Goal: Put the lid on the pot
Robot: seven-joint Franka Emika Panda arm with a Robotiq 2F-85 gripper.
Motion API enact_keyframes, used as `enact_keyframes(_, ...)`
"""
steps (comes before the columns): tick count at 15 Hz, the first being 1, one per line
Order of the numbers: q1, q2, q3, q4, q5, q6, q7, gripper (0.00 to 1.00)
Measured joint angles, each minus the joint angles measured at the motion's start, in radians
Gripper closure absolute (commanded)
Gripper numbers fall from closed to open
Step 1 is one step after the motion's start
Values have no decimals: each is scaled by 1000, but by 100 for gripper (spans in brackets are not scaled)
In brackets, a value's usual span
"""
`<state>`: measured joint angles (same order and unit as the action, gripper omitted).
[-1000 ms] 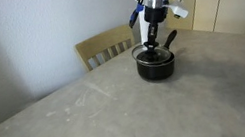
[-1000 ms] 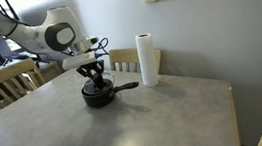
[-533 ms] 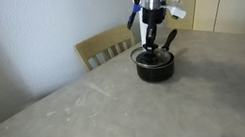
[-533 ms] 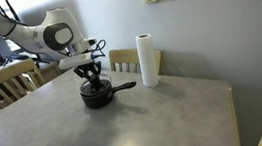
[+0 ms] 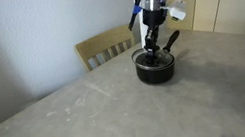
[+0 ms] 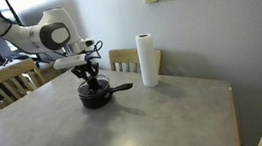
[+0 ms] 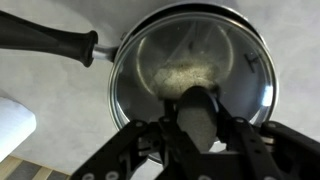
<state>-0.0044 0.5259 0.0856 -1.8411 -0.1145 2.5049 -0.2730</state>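
Wrist view: gripper (image 7: 200, 122) holding centre knob (image 7: 198, 104) of glass lid (image 7: 160, 62). Lid covers black pot (image 5: 156, 69) on grey counter (image 5: 101, 118); long handle (image 7: 50, 38) juts sideways.

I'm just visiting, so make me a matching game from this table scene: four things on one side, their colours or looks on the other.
Things:
1 lid
2 pot
3 paper-towel roll
4 chair

Looks:
a white, standing upright
b pale wood, beside the table
c black, long handle
d clear glass, metal rim

Pairs: 1-d, 2-c, 3-a, 4-b
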Motion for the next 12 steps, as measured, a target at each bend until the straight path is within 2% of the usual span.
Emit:
enact_keyframes(8, -8, -11, -63, -11, 0, -60, 19, 85)
enact_keyframes(9, -10, -11, -64, -11, 1, -68, 19, 41)
enact_keyframes(12, -13, -11, -63, -11, 3, -80, 17, 23)
